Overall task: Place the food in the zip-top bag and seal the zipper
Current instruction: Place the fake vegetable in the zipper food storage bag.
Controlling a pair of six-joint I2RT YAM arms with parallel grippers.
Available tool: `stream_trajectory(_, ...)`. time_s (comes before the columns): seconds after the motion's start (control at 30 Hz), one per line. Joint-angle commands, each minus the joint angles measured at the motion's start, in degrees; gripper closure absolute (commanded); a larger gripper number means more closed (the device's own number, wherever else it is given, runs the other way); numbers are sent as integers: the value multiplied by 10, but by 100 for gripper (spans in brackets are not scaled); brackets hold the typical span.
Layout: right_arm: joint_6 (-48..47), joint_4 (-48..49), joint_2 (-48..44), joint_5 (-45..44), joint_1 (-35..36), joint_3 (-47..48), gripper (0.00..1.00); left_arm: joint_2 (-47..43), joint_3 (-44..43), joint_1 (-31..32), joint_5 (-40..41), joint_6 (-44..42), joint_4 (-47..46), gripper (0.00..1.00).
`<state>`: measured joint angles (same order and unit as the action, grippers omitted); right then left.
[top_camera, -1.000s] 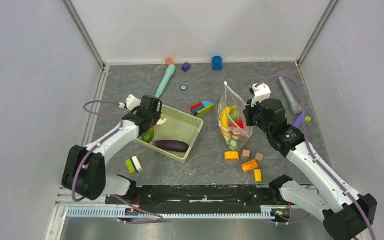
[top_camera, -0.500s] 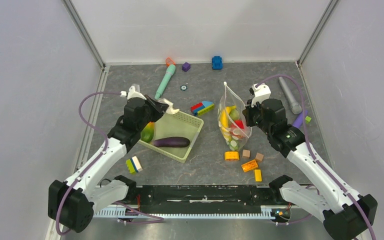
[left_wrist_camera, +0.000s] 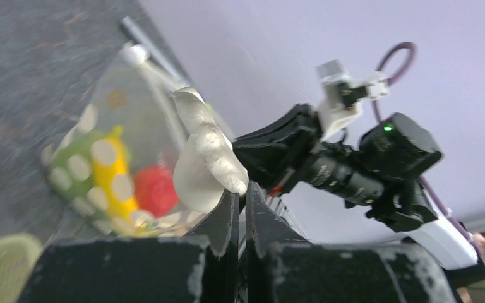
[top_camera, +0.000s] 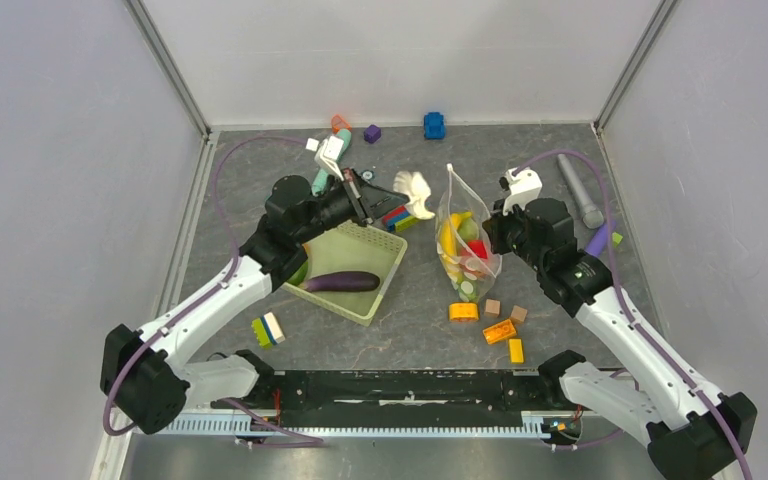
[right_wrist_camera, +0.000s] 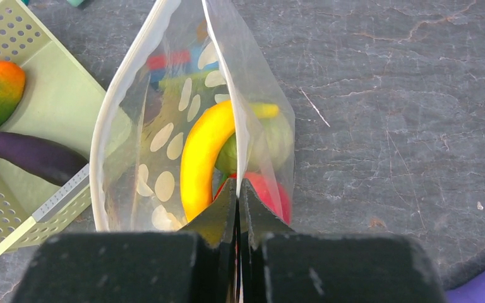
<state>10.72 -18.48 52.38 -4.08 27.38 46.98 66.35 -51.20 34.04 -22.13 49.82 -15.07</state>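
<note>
The dotted zip-top bag (top_camera: pixel 465 255) stands upright right of centre, its mouth open. My right gripper (top_camera: pixel 490 228) is shut on the bag's right wall (right_wrist_camera: pixel 252 95) and holds it up. The whitish zipper strip (right_wrist_camera: pixel 123 82) runs along the open mouth. Inside are a yellow piece (right_wrist_camera: pixel 202 151), a red tomato (right_wrist_camera: pixel 268 192) and a green piece (right_wrist_camera: pixel 275 136). My left gripper (top_camera: pixel 397 197) is shut on a white food piece (top_camera: pixel 416 192), held in the air just left of the bag's mouth; the piece also shows in the left wrist view (left_wrist_camera: pixel 205 151). The eggplant (top_camera: pixel 338 283) and the mango (top_camera: pixel 298 270) lie in the basket (top_camera: pixel 365 245).
Orange, yellow and tan blocks (top_camera: pixel 500 330) lie in front of the bag. A red-blue block (top_camera: pixel 400 215) sits under my left gripper. A teal stick (top_camera: pixel 318 182), a purple cube (top_camera: pixel 372 133) and a blue toy (top_camera: pixel 434 125) lie at the back. A grey marker (top_camera: pixel 580 190) lies far right.
My left arm has risen out of the basket with the white piece and swung right, up to the bag's mouth. The right arm and the bag have stayed still.
</note>
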Motion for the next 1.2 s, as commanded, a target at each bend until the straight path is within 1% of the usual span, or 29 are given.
stream_trajectory(0.0,5,17,-17,8,0,-1,97,32,-76,48,3,-54,-32,98)
stream_trajectory(0.07,5,15,-18,8,0,-1,97,54,-98,82,18,-76,-28,98)
stream_trajectory(0.2,5,15,-24,9,0,0,97,100,-144,137,93,-117,15,98)
stream_trajectory(0.33,4,16,-35,5,0,-1,97,146,-195,175,160,-163,71,98)
stream_trajectory(0.5,4,16,-45,-13,0,-6,97,174,-225,217,262,-213,127,98)
stream_trajectory(0.7,4,14,-43,-21,0,-8,97,177,-219,245,311,-244,144,98)
stream_trajectory(0.8,4,13,-44,-27,0,-7,97,179,-218,249,324,-251,148,98)
stream_trajectory(0.87,4,13,-44,-29,0,-8,97,182,-217,253,326,-254,167,97)
stream_trajectory(0.93,4,13,-44,-29,0,-8,97,185,-222,256,326,-256,175,91)
stream_trajectory(0.97,4,13,-44,-29,0,-8,97,186,-225,258,326,-258,179,86)
stream_trajectory(1.03,4,13,-43,-29,0,-7,97,189,-228,261,327,-261,182,74)
stream_trajectory(1.17,4,13,-42,-30,1,-8,97,191,-231,262,323,-264,187,45)
